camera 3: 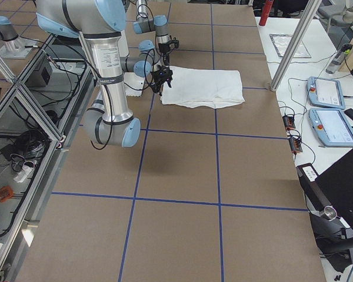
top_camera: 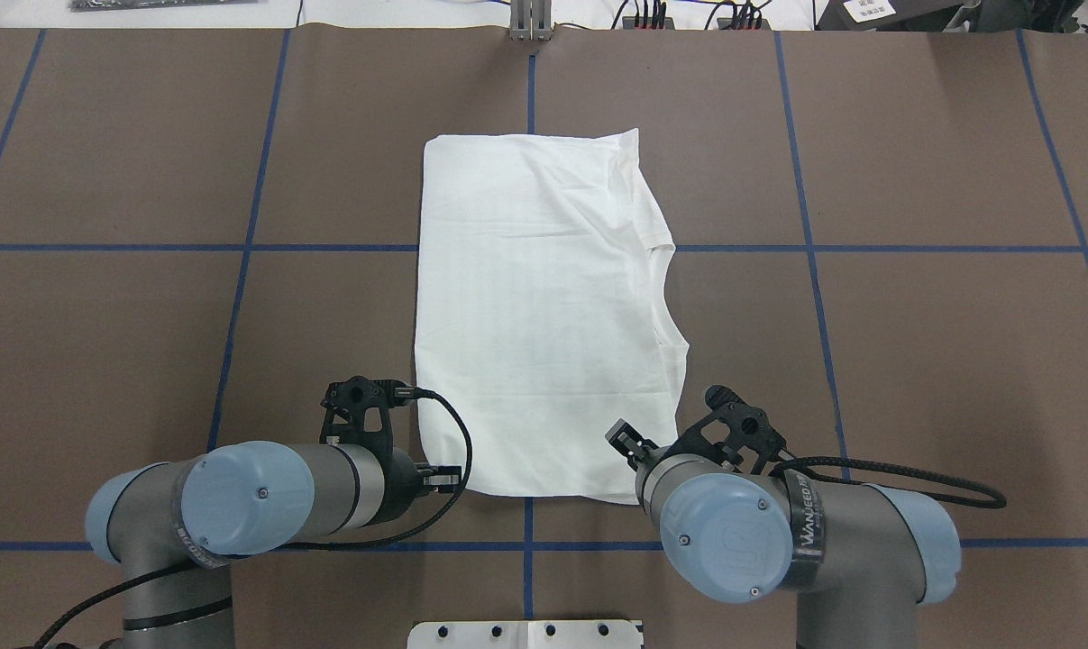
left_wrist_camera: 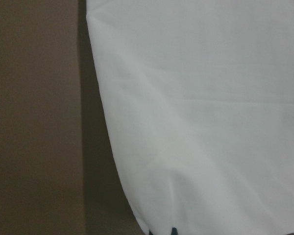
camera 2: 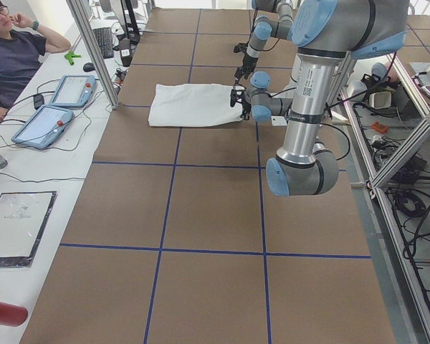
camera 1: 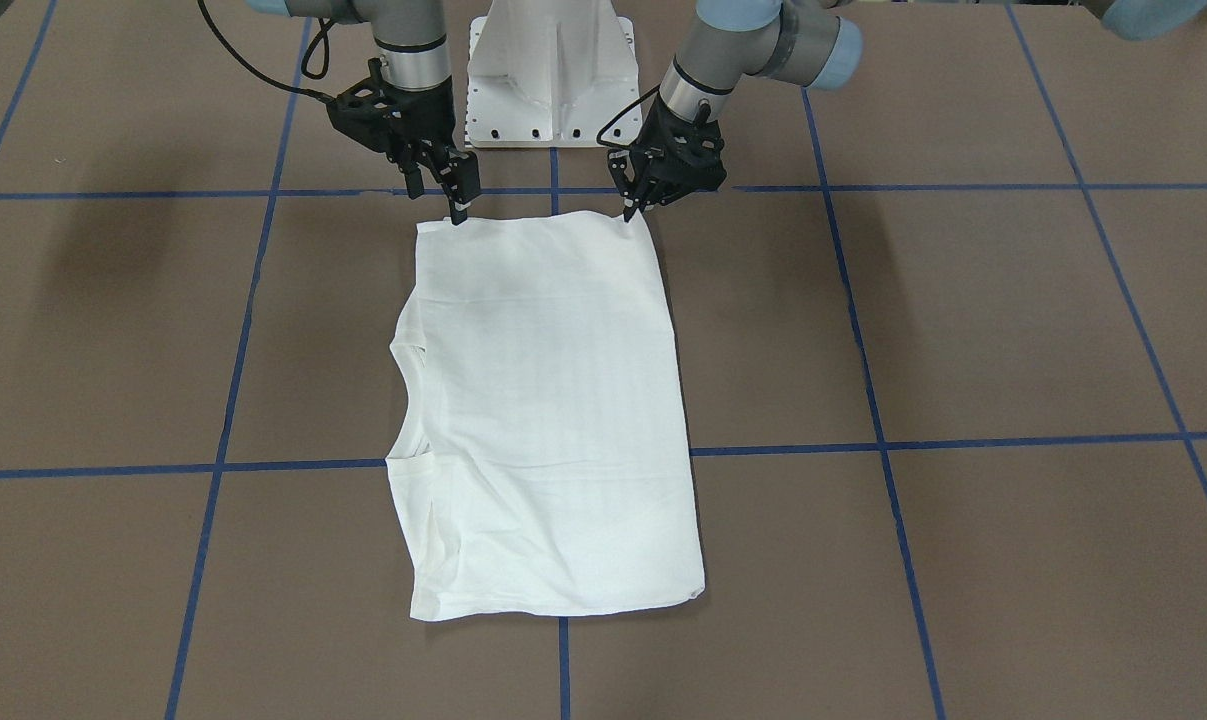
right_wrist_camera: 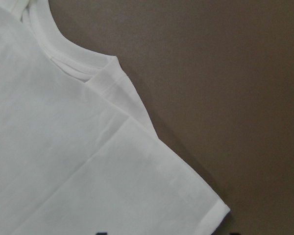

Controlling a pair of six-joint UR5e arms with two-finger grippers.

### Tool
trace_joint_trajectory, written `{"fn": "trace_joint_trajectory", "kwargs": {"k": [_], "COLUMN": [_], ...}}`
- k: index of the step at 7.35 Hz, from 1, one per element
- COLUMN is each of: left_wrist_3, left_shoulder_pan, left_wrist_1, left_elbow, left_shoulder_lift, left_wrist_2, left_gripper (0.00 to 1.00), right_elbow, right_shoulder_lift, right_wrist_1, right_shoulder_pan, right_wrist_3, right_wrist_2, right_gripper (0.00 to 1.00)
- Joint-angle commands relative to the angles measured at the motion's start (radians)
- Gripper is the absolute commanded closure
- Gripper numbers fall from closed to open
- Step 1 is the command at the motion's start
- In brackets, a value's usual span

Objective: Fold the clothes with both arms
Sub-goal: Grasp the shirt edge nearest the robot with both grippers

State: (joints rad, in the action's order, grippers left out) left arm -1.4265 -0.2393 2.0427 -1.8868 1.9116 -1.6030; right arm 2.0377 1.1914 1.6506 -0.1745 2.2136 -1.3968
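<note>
The white T-shirt [camera 1: 543, 400] lies folded into a long rectangle in the middle of the table, also seen from overhead [top_camera: 544, 315]. Its ribbed collar [top_camera: 665, 297] faces my right; the printed text is hidden. My left gripper [camera 1: 630, 210] is at the shirt's near corner on my left. In the left wrist view the cloth [left_wrist_camera: 201, 122] puckers toward fingertips that stand close together, shut on the hem. My right gripper [camera 1: 457, 212] is at the other near corner. In the right wrist view its fingertips [right_wrist_camera: 100, 233] stand wide apart, open, over the flat corner [right_wrist_camera: 206, 210].
The brown table [camera 1: 963, 320] is marked with blue tape lines [camera 1: 963, 438]. The white pedestal base [camera 1: 551, 80] stands just behind the grippers. A seated operator [camera 2: 11, 57] and teach pendants [camera 2: 50, 122] are beyond the table's far edge.
</note>
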Motion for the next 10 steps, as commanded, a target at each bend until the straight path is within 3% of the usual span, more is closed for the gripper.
{"fn": "trace_joint_trajectory", "kwargs": {"k": [1, 10], "left_wrist_3": [-0.002, -0.011], "left_shoulder_pan": [0.001, 0.001], "left_wrist_1": [-0.001, 0.001], "left_elbow": [-0.002, -0.005], "left_shoulder_lift": [0.000, -0.003], "left_wrist_2": [0.000, 0.021], "left_gripper": [1.00, 1.00], "right_elbow": [-0.020, -0.109], "right_shoulder_lift": [-0.016, -0.029], "right_wrist_1": [0.005, 0.006], "right_shoulder_pan": [0.003, -0.003], "right_wrist_3": [0.023, 0.002], "right_wrist_2": [-0.005, -0.011], "right_gripper": [0.21, 0.20]}}
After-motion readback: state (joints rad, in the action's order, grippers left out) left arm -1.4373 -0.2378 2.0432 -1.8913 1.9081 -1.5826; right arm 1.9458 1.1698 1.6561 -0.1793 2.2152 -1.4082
